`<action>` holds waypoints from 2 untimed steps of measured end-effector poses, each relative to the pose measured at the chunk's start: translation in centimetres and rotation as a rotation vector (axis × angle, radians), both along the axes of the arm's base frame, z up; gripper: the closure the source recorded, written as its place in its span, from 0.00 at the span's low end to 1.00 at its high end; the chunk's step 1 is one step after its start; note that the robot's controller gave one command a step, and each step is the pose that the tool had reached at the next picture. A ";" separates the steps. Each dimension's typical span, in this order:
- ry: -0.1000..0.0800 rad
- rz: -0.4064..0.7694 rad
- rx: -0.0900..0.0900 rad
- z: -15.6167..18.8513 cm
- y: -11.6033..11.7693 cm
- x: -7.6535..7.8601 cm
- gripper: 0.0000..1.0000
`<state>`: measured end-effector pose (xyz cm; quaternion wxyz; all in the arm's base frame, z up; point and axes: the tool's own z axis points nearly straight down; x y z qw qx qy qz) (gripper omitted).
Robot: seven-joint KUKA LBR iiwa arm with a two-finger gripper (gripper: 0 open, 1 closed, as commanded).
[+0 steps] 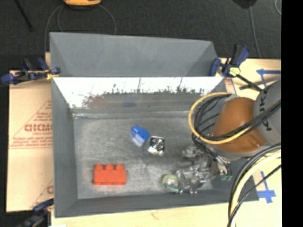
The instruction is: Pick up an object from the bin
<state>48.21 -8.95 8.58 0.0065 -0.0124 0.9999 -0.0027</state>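
The claw (195,175) is seen beside a half-hidden pale green round thing (168,182); its grip cannot be made out.

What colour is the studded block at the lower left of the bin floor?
The studded block is plain orange-red, seen in the camera view.

Bin (64,150): grey, its far wall whitish with dark streaks. Claw (195,173): dull grey metal, below an orange-brown wrist cover (236,126) looped by black and yellow cables (203,118). Just left of the claw: a pale green, glassy round piece (170,182). Further left and above: a shiny silver-and-black piece (155,145), then a blue piece (138,136). Far left: an orange-red studded block (110,174).
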 end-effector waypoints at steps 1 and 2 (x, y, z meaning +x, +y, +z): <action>-0.002 0.006 0.000 0.0 0.1 0.1 1.00; 0.005 0.024 0.001 12.9 0.1 0.1 1.00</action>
